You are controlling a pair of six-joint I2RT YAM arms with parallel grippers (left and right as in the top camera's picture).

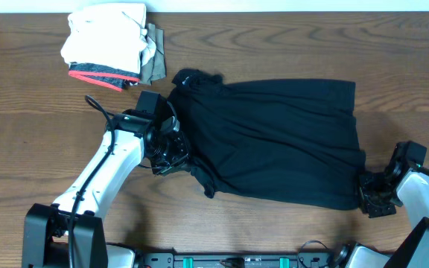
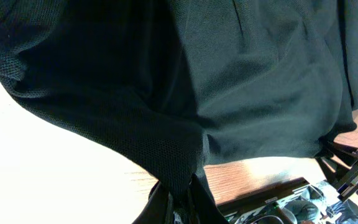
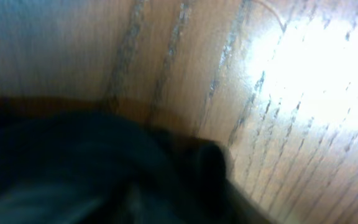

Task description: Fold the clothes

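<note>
The clothes (image 1: 274, 141), a black shirt, lie spread across the middle of the wooden table (image 1: 28, 141). My left gripper (image 1: 173, 155) is at the shirt's left edge, shut on a pinch of the black mesh fabric (image 2: 229, 81). In the left wrist view the cloth hangs down from the left gripper (image 2: 180, 198). My right gripper (image 1: 369, 195) sits low at the shirt's front right corner. The right wrist view is blurred: dark cloth (image 3: 61, 162) fills the lower left around the right gripper (image 3: 179, 190), and I cannot make out how the jaws stand.
A stack of folded garments (image 1: 110, 45), white on top with grey, red trim and olive, stands at the back left. The arms' base rail (image 1: 237, 260) runs along the table's front edge. Bare wood (image 3: 260, 93) lies to the right of the shirt.
</note>
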